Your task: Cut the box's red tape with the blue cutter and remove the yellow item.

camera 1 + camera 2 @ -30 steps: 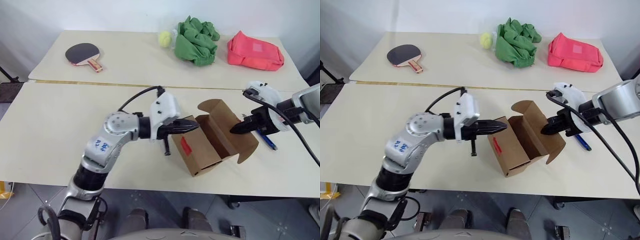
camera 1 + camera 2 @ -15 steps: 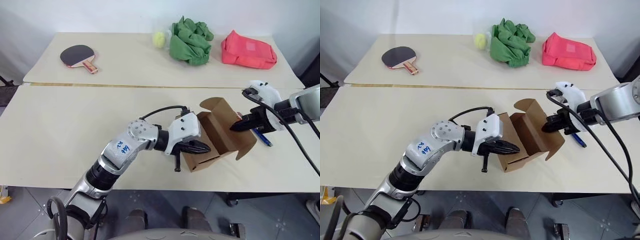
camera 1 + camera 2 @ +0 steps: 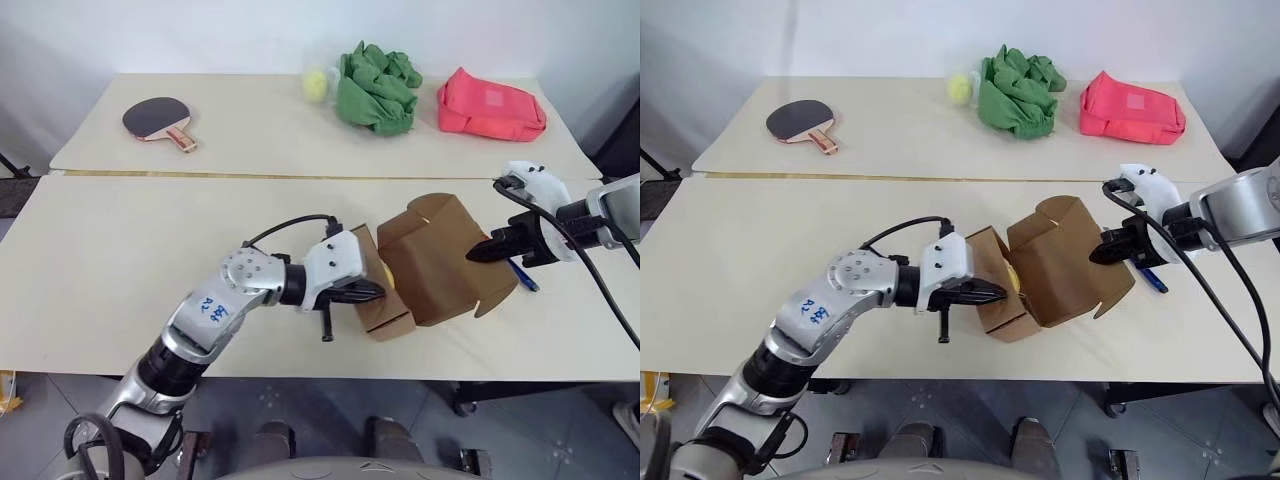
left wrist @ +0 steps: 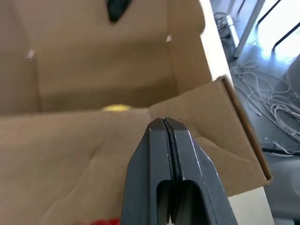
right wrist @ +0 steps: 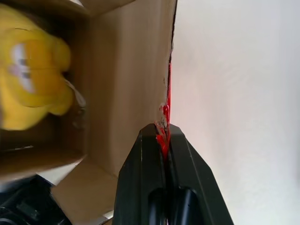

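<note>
**Box tipped over between the two grippers, yellow item now showing at its mouth**

Box (image 3: pixel 430 262) has swung since a second ago: then it sat with its open top facing the right gripper and the red tape on its upper face; now it is rolled toward the left gripper (image 3: pixel 372 291), mouth still turned toward the right one, flaps splayed. That matters, in my judgement, because the cutting step looks finished and the work has moved on to getting the contents out.

Inside, the yellow item (image 5: pixel 30 72) lies against the inner wall, well in from the right gripper (image 3: pixel 478 254); from the head camera a sliver of it peeks out just ahead of the left jaws. It has not left the carton yet.

The right jaws are pressed together on the edge of a flap, with a torn strip of red tape (image 5: pixel 165 119) running up from between them. The left jaws are also shut, empty, their tip touching the near cardboard wall, which sits between them and the item.

The blue cutter (image 3: pixel 522 274) lies on the table (image 3: pixel 120 260) just behind the right gripper, set aside.

Further back, well apart from both jaws: a paddle (image 3: pixel 158 118), a tennis ball (image 3: pixel 316 84), a green cloth (image 3: pixel 374 74), a pink-red pouch (image 3: pixel 490 104).
</note>
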### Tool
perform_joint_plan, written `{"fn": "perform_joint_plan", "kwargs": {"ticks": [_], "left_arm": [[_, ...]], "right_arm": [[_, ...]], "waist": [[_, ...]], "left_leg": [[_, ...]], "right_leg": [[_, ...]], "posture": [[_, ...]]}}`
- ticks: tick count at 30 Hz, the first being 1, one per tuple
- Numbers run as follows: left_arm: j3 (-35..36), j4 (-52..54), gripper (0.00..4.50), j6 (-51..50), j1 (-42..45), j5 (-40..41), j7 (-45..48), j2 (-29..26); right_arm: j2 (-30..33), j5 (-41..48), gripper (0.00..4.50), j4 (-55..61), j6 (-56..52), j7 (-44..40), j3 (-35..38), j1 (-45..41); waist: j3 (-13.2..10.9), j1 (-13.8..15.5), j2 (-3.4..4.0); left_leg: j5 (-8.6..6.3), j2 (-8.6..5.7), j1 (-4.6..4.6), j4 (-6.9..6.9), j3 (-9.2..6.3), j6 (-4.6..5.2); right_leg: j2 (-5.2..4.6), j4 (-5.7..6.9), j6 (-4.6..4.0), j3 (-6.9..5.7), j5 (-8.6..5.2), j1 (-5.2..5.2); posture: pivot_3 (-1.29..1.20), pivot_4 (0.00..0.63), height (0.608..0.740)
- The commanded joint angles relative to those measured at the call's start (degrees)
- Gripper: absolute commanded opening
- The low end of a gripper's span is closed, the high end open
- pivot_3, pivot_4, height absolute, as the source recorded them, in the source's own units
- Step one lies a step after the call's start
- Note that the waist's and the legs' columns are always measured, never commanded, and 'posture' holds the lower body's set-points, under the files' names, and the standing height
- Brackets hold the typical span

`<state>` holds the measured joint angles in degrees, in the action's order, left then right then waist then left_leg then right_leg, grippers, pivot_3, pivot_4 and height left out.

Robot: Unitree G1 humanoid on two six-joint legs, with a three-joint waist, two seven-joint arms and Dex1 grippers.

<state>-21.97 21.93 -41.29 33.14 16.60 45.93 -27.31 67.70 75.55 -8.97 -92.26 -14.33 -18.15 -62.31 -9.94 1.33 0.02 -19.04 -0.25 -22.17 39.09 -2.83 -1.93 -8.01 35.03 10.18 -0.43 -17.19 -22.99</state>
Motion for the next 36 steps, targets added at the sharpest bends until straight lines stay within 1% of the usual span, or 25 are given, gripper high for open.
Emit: {"fn": "perform_joint_plan", "kwargs": {"ticks": [1, 3, 7, 10, 13, 18, 19, 21, 23, 24, 26, 28, 29, 32, 34, 35, 36], "left_arm": [[-1.1, -2.2, 0.00, -6.6, -5.6, -1.2, -1.1, -3.8], [0.3, -0.6, 0.00, -7.3, -7.0, -0.4, -1.6, -4.5], [4.3, 1.5, 0.00, -8.2, -7.6, 1.1, -4.2, -3.1], [6.5, 2.0, 0.00, -9.2, -7.2, 2.1, -4.8, -3.1], [10.2, 2.8, 0.00, -10.5, -6.3, 2.9, -4.9, -4.8], [13.8, 4.2, 0.00, -14.3, -6.6, 5.2, -4.2, -7.6], [14.6, 4.1, 0.00, -15.4, -7.1, 5.6, -4.1, -8.6], [16.1, 4.1, 0.40, -16.0, -8.6, 5.6, -4.6, -10.3], [17.5, 4.0, 0.82, -16.1, -9.7, 6.4, -4.6, -11.2], [19.6, 3.9, 1.17, -15.6, -11.4, 6.9, -4.6, -11.8], [22.9, 4.0, 1.77, -13.1, -15.7, 6.3, -3.7, -14.8], [27.9, 3.5, 2.37, -8.4, -23.0, 5.5, -0.8, -19.2], [30.9, 3.3, 2.67, -6.0, -26.4, 6.2, 1.3, -20.6], [40.1, 1.6, 3.64, 0.8, -33.0, 8.9, 5.3, -21.4], [42.8, 0.5, 4.26, 4.2, -34.8, 9.3, 6.7, -21.3], [47.7, -1.8, 4.47, 6.5, -35.9, 11.7, 8.6, -20.0], [51.3, -3.9, 4.47, 8.3, -36.6, 13.6, 10.2, -19.2]], "right_arm": [[-0.1, -8.6, 0.04, -0.4, 0.0, -4.6, 0.8, -1.7], [-1.5, -11.4, 0.04, -0.4, 0.0, -7.4, 0.6, -2.2], [-3.9, -13.8, 0.04, 1.5, -0.2, -11.1, 1.5, -0.5], [-4.7, -14.7, 0.04, 2.1, -0.2, -12.3, 2.2, 0.6], [-6.5, -15.0, 0.04, 2.5, -0.2, -11.0, 4.5, 1.9], [-9.4, -14.0, 0.04, 3.9, -0.2, -8.3, 9.3, 5.1], [-10.5, -14.3, 0.23, 4.8, -0.2, -7.5, 11.2, 6.2], [-11.5, -13.2, 0.65, 5.8, -0.2, -6.6, 14.1, 8.4], [-12.9, -13.2, 1.23, 7.1, -0.2, -5.5, 16.9, 10.0], [-13.3, -13.5, 1.64, 8.9, 1.3, -6.3, 19.9, 11.7], [-12.5, -14.6, 2.31, 13.7, 8.7, -10.9, 24.9, 16.1], [-9.8, -18.5, 3.01, 17.7, 22.1, -21.6, 30.4, 23.6], [-8.3, -20.4, 3.35, 18.0, 27.2, -26.5, 32.5, 27.0], [-1.1, -27.2, 4.45, 15.9, 39.0, -40.6, 34.3, 36.1], [0.9, -28.6, 4.50, 14.3, 42.7, -46.3, 34.7, 38.4], [-1.2, -27.2, 4.50, 11.3, 45.3, -47.3, 37.9, 36.8], [-3.0, -26.2, 4.50, 9.5, 47.0, -47.6, 40.1, 35.4]], "waist": [[0.0, 0.2, -0.01], [0.0, 0.2, 0.00], [0.0, 0.2, -0.01], [-0.1, 0.1, -0.10], [-0.1, 0.0, -0.10], [-0.1, -0.3, -0.09], [-0.1, -0.3, -0.09], [-0.1, -0.3, -0.09], [-0.1, -0.3, -0.09], [-0.1, -0.3, -0.09], [-0.1, -0.3, -0.09], [-0.1, -0.3, -0.09], [-0.1, -0.3, -0.09], [-0.1, 0.0, -0.08], [-0.1, 0.1, -0.09], [-0.1, -0.1, -0.10], [-0.1, -0.2, -0.11]], "left_leg": [[0.00, 0.00, 0.06, 0.01, -0.02, 0.01], [-0.01, -0.02, 0.11, 0.05, -0.03, 0.03], [-0.01, -0.05, 0.10, 0.06, -0.08, 0.05], [0.01, -0.04, -0.38, 0.04, -0.07, 0.02], [0.05, -0.03, -0.55, -0.02, -0.04, -0.05], [0.05, -0.02, -0.55, -0.04, 0.00, -0.06], [0.05, -0.02, -0.55, -0.03, 0.00, -0.06], [0.06, -0.02, -0.55, -0.03, 0.00, -0.06], [0.05, -0.02, -0.55, -0.04, 0.00, -0.06], [0.05, -0.02, -0.55, -0.04, 0.00, -0.06], [0.05, -0.02, -0.55, -0.04, 0.01, -0.06], [0.05, -0.01, -0.55, -0.12, 0.02, -0.07], [0.04, 0.00, -0.55, -0.17, 0.03, -0.07], [-0.04, 0.00, -0.51, -0.16, 0.19, 0.00], [-0.06, 0.00, -0.45, -0.05, 0.20, 0.03], [-0.07, 0.01, -0.28, -0.05, 0.24, 0.04], [-0.08, 0.04, -0.10, -0.05, 0.30, 0.06]], "right_leg": [[0.00, -0.01, 0.00, 0.00, 0.00, 0.10], [-0.01, -0.04, -0.01, 0.00, 0.02, 0.21], [-0.01, -0.04, -0.01, 0.00, 0.04, 0.23], [-0.01, 0.11, 0.00, 0.01, 0.05, -0.42], [-0.01, 0.18, -0.03, 0.01, 0.03, -0.70], [-0.01, 0.15, -0.04, 0.01, 0.03, -0.70], [-0.01, 0.15, -0.04, 0.01, 0.03, -0.69], [-0.01, 0.16, -0.04, 0.01, 0.03, -0.69], [-0.01, 0.18, -0.04, 0.02, 0.03, -0.71], [-0.01, 0.19, -0.04, 0.02, 0.03, -0.71], [-0.01, 0.17, -0.04, 0.02, 0.03, -0.70], [0.00, 0.14, -0.04, 0.02, 0.03, -0.73], [0.00, 0.08, -0.04, 0.02, 0.03, -0.73], [-0.03, 0.02, -0.04, 0.01, 0.03, -0.70], [-0.04, 0.01, -0.03, -0.01, 0.03, -0.57], [-0.04, -0.01, -0.02, -0.01, 0.04, -0.41], [-0.04, -0.01, -0.02, -0.01, 0.04, -0.28]], "posture": [[0.00, 0.150, 0.740], [0.00, 0.150, 0.740], [0.00, 0.150, 0.740], [0.00, 0.150, 0.740], [0.00, 0.150, 0.740], [0.00, 0.150, 0.740], [0.00, 0.150, 0.740], [0.00, 0.150, 0.740], [0.00, 0.150, 0.740], [0.00, 0.150, 0.740], [0.00, 0.150, 0.740], [0.00, 0.150, 0.740], [0.00, 0.150, 0.740], [0.00, 0.150, 0.740], [0.00, 0.150, 0.740], [0.00, 0.150, 0.740], [0.00, 0.150, 0.740]]}}
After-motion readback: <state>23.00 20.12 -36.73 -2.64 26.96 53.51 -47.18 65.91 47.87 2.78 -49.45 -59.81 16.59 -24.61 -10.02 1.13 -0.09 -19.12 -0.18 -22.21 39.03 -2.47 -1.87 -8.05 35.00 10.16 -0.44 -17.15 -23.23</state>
